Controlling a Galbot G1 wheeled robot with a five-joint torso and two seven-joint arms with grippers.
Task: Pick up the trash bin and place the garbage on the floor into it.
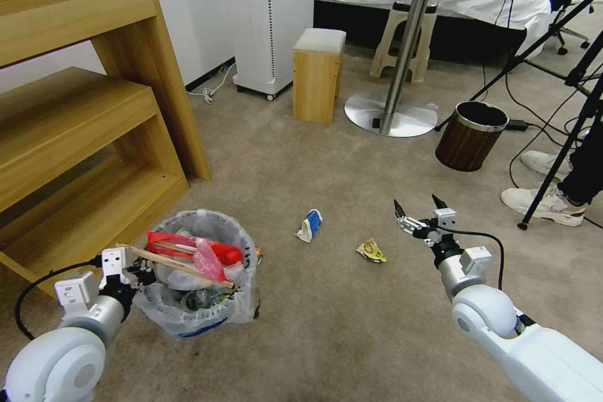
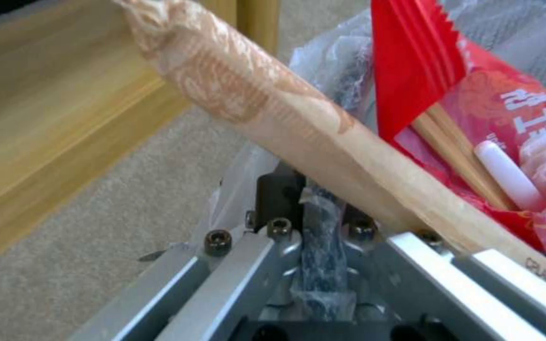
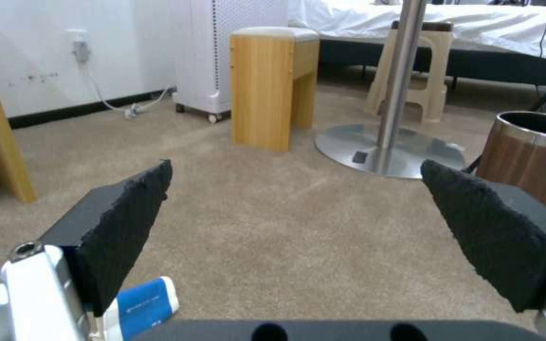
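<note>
Left tool (image 1: 135,267) clamps the bag-lined rim of the small round trash bin (image 1: 201,276); thin plastic, light, grip slippery. Right tool (image 1: 419,213) spread wide, hovering. Just ahead-left on beige carpet floor (image 1: 326,314): crushed blue-white paper cup (image 1: 309,225), yellow packet (image 1: 371,250); both light, crushable, pinch across the middle.

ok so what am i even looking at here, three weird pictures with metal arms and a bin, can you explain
It is a two-armed robot tidying litter off a carpet. The wide picture comes from a camera on its head, looking down; the other two come from cameras on its wrists.

The left hand is shut on the trash bin, pinching its bagged rim; the left wrist view shows that rim up close with a wooden stick and red wrappers inside.

The right hand is open, fingers spread, holding nothing, above the floor. A blue-white paper cup and a yellow packet lie on the carpet. The brown wood-grain bin stands farther back.
</note>
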